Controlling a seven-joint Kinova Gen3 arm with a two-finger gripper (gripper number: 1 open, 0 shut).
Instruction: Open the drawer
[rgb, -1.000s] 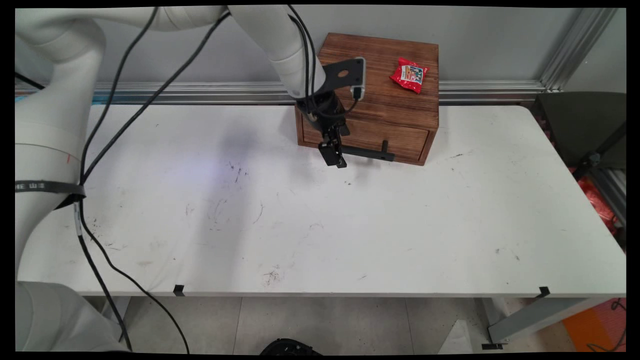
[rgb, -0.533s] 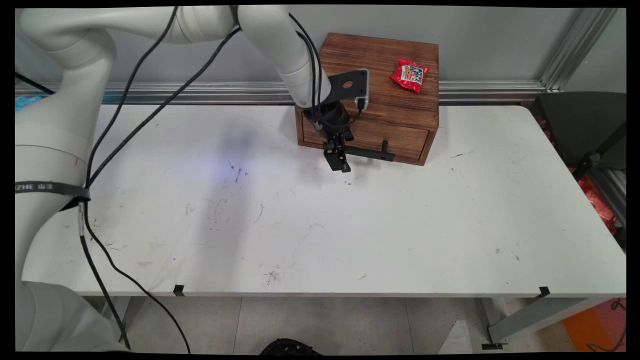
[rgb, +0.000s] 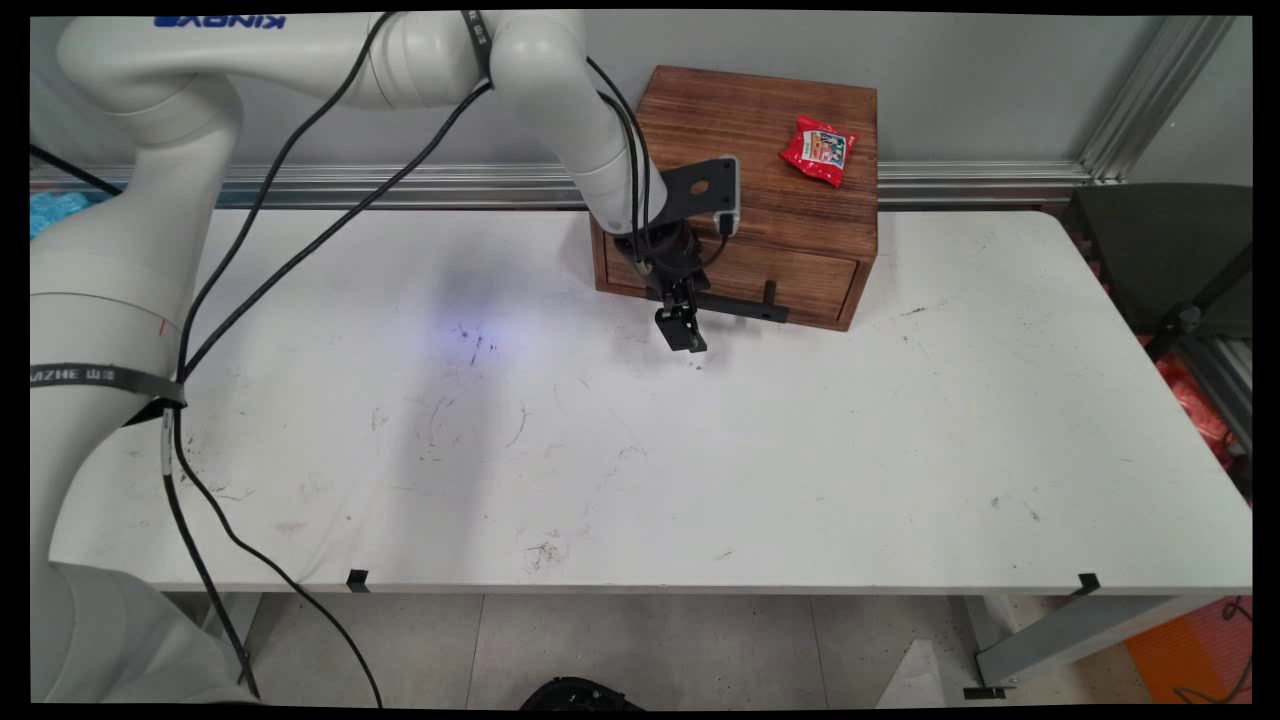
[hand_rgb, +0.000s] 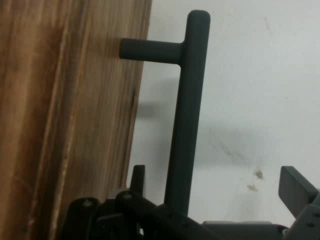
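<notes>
Hand view shows the gripper (hand_rgb: 215, 200) with fingers spread wide around the stiff dark bar handle (hand_rgb: 186, 125) of the wooden drawer box (rgb: 745, 180) at the desk's (rgb: 640, 450) far edge, rigid, likely slick, best clamped mid-bar

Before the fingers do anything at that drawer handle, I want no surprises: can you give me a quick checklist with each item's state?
1. Gripper open: ok, fingers spread apart.
2. Handle bar between the fingers: ok in the hand view.
3. Fingers touching the bar: cannot tell.
4. Drawer shut, front flush with the wooden box: ok.
5. Red snack packet lying on the box top, away from the gripper: ok.
6. Table bare in front of the drawer: ok.
</notes>
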